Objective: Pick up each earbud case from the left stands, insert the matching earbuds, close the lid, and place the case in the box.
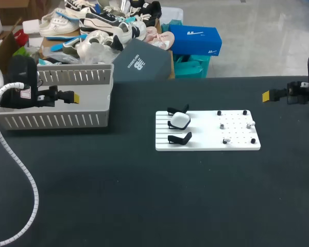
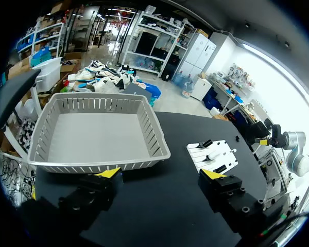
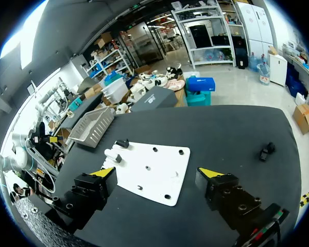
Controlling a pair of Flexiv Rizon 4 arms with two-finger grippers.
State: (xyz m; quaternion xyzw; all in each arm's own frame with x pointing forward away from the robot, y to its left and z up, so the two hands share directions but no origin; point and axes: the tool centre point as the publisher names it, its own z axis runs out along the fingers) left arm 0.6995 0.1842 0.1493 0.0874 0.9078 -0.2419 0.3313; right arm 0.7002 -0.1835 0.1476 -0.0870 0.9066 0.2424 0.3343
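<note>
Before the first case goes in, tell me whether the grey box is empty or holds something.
Empty: in the left wrist view the grey box shows only bare floor inside.

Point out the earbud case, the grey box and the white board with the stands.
earbud case (image 1: 180,120), head view, its white top.
grey box (image 1: 51,121), head view, its slotted front wall.
white board (image 1: 206,135), head view, a bare middle patch.

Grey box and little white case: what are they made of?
The grey box looks like matte plastic, maybe painted metal: thin, evenly slotted walls. The earbud case looks like smooth white plastic: rounded, with a slight sheen.
</note>
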